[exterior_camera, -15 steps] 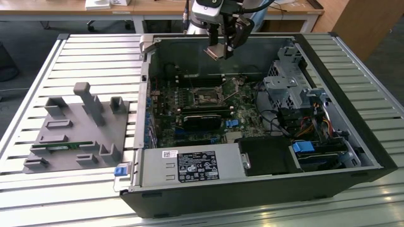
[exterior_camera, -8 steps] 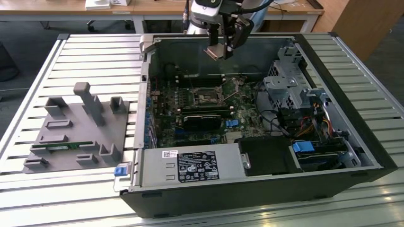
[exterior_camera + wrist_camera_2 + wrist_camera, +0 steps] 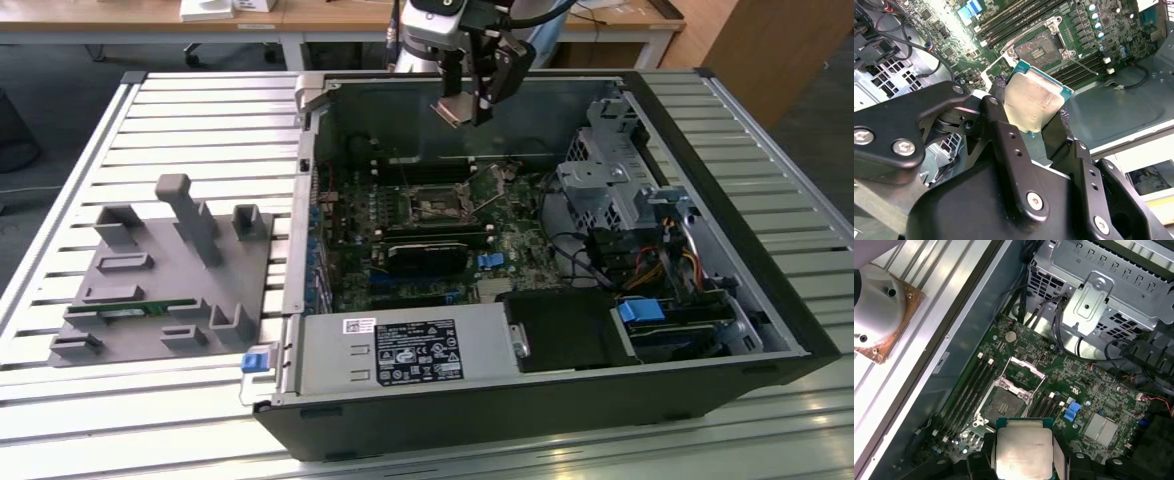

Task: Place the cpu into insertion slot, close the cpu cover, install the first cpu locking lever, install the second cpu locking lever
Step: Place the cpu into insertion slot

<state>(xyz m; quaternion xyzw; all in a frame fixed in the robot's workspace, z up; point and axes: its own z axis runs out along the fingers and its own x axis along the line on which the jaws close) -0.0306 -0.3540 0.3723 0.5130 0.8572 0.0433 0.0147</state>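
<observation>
Clearly early: at the exterior view's left, a grey rack (image 3: 160, 280) sits on the tabletop (image 3: 174, 110); right of it, over the open computer case (image 3: 534, 410), the pincer (image 3: 461, 108) clamps the cpu (image 3: 1023, 452) above the empty insertion slot (image 3: 1002, 404), its cpu cover (image 3: 1028, 367) raised; every step remains.

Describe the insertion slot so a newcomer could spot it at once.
Inside the open computer case lies the green motherboard. On it sits the insertion slot: a dark square socket with a silvery rim, unlike the long narrow black slots alongside.

A robotics lab: opened computer case (image 3: 534, 410) on a slatted aluminium bench (image 3: 200, 120), wooden desks (image 3: 334, 18) behind.
</observation>
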